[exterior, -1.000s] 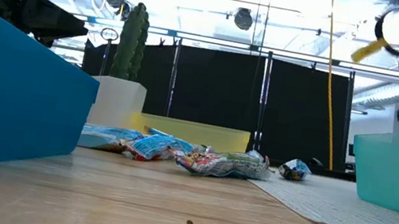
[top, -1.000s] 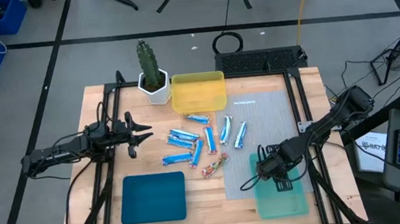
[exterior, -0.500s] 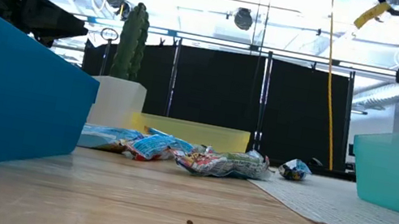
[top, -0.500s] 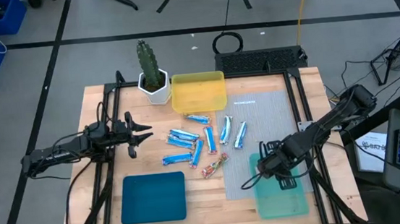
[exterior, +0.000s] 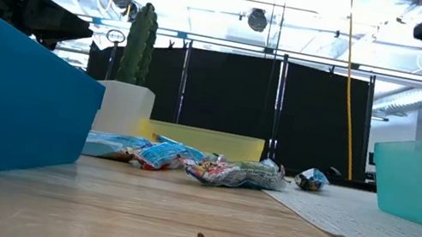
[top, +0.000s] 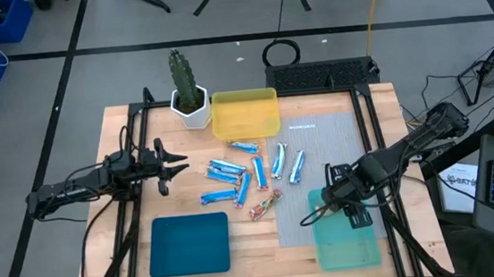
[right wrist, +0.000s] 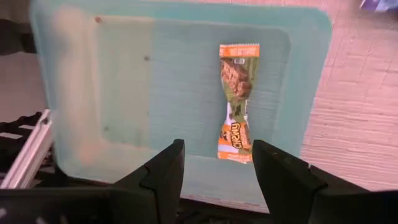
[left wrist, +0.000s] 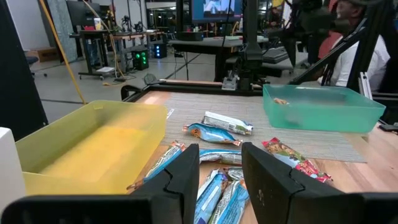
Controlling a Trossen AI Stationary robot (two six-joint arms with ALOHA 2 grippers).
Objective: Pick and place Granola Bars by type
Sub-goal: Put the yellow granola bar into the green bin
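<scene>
Hovering my right gripper [right wrist: 214,171] above the light teal tray [top: 347,244] at lower right of the high view, fingers apart, nothing between them. One tan granola bar [right wrist: 236,101] lies flat inside that tray. The blue-wrapped bars [top: 251,169] sit scattered mid-tabletop [top: 129,122] below the yellow tray [top: 245,113], with the reddish bar [top: 265,205] lowest in the cluster. My left gripper [top: 176,163] waits at centre left, fingers narrowly parted and empty. Dark teal tray [top: 189,245] at lower left; cactus pot [top: 188,91] at top.

Shiny blue-and-white wrapped granola bars [top: 249,178]; one reddish multicoloured bar [top: 265,205]; orange-and-green wrapped bar [right wrist: 237,101] in translucent light teal plastic tray [right wrist: 93,106]; yellow tray [top: 245,113]; dark teal tray [top: 189,244].
</scene>
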